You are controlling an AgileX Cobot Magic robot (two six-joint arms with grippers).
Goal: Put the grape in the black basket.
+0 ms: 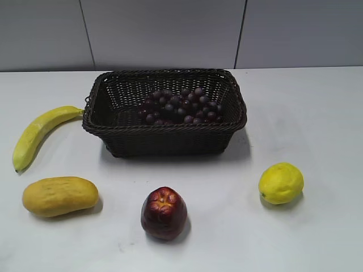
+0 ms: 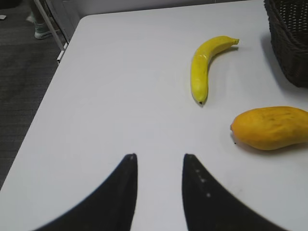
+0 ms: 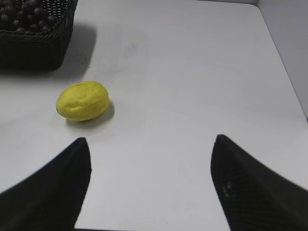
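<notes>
The grape [image 1: 181,106], a dark purple-red bunch, lies inside the black basket [image 1: 164,139] at the back middle of the table. Part of the bunch [image 3: 21,14] and the basket's corner [image 3: 33,45] show at the top left of the right wrist view. The basket's edge [image 2: 288,38] shows at the top right of the left wrist view. My left gripper [image 2: 159,159] is open and empty above bare table. My right gripper [image 3: 150,142] is open wide and empty, near the table's front right. Neither gripper shows in the exterior view.
A banana [image 1: 39,133] [image 2: 204,65] lies left of the basket. A mango [image 1: 59,195] [image 2: 270,127] lies in front of it. A dark red apple [image 1: 164,212] stands front centre. A lemon [image 1: 281,182] [image 3: 83,100] lies front right. The table's left edge [image 2: 48,96] drops to the floor.
</notes>
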